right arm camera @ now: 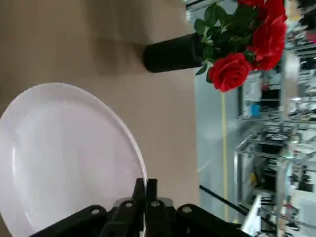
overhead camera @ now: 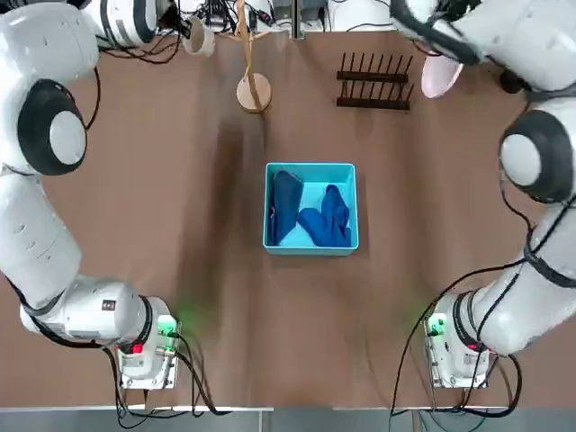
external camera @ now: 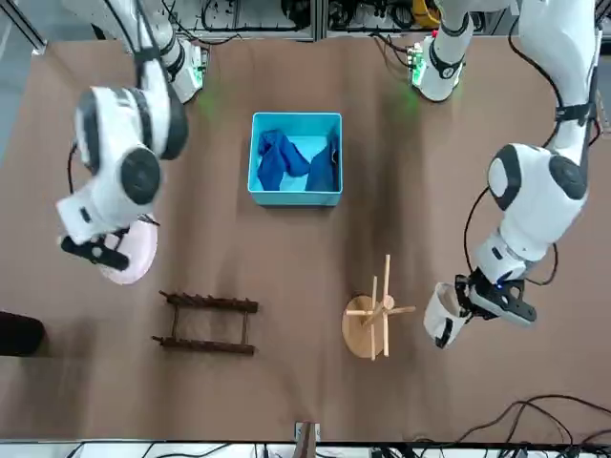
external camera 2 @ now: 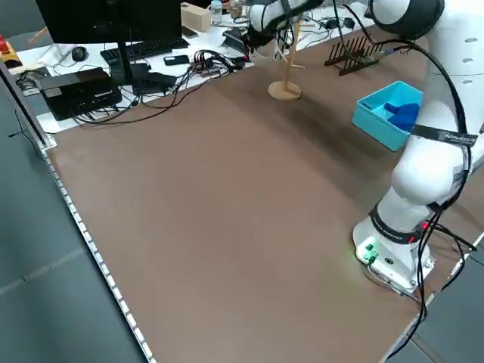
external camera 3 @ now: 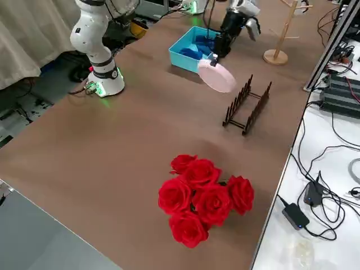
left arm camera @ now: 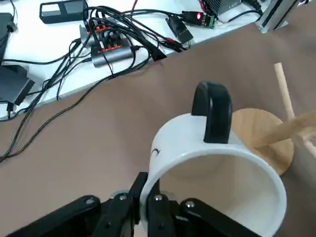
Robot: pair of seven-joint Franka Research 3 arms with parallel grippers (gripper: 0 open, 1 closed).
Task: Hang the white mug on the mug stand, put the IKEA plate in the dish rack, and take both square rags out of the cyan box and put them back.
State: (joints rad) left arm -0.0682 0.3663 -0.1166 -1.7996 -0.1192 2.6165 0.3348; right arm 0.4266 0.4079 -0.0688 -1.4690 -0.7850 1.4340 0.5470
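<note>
The white mug (left arm camera: 217, 168) hangs above the table at the far left, tipped on its side, with my left gripper (left arm camera: 146, 196) shut on its rim. It is just left of the mug stand (overhead camera: 252, 88), level with the pegs and apart from them. In the front view the mug (external camera: 443, 315) is beside the stand (external camera: 375, 315). My right gripper (right arm camera: 146, 188) is shut on the edge of the IKEA plate (right arm camera: 64, 158). The plate (overhead camera: 441, 76) is in the air just right of the dish rack (overhead camera: 375, 81). Both square rags (overhead camera: 286, 205) (overhead camera: 328, 218) lie in the cyan box (overhead camera: 310, 245) at mid-table.
A bunch of red roses (external camera 3: 202, 197) in a dark vase (right arm camera: 173, 52) stands on the table to the right, beyond the rack. Cables, a keyboard and electronics (external camera 2: 113, 72) lie on the bench past the table's far edge.
</note>
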